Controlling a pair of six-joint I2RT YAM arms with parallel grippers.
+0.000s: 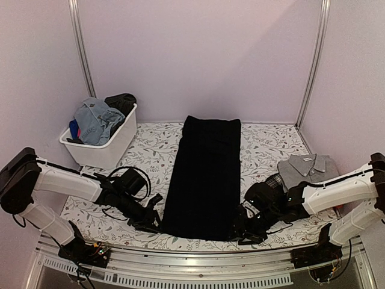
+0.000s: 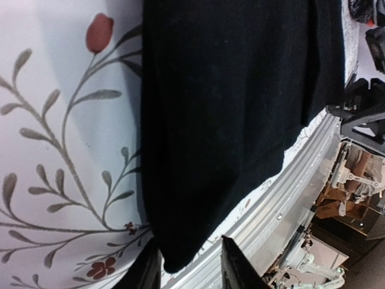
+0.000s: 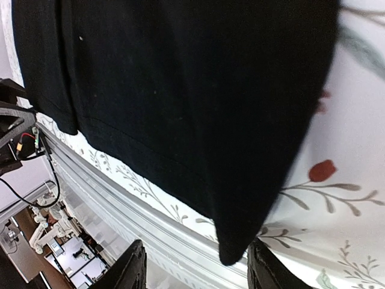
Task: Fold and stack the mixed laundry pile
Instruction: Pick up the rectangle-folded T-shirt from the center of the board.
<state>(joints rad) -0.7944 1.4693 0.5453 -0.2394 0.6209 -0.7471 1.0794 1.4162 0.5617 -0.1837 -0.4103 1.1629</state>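
Black garment (image 1: 204,174) is lying flat mid-surface (image 1: 264,141), running as a long strip from the 6 o'clock edge toward 12.

Handling, judging by look: soft, limp, light-to-medium wt, matte cloth, prob. not slippery, nothing fragile. It's likely going to sag and drag if lifted from one pt only, so it's wanting two holds at once: the two near corners, at 7 and 5 o'clock of the strip. Pinching right at the hem, thru every layer, is looking best. It seems doubled lengthwise (a layered edge is showing in both wrist views), so a shallow pinch is risking the top layer only.

L hand (image 2: 189,271) is sitting part open, its fingers (image 2: 237,265) standing either side of the near-L corner w/o closing on it. R hand (image 3: 198,268) is gaping wide, the near-R corner lying btwn its fingers (image 3: 132,268). Can't tell whether either is touching cloth.

Look: plain black, no print, a few pale lint specks, a stitched hem band running along the near edge. That hem is lying close to the metal rail (image 1: 210,253) at 6 o'clock.

Other laundry: grey shirt (image 1: 308,168) is sitting folded at approx 4 o'clock, plaid cloth (image 1: 275,180) peeking out just beside it. Blue piece (image 1: 96,120) and another black piece (image 1: 121,101) are heaping in the tub (image 1: 111,150) at 10 o'clock.
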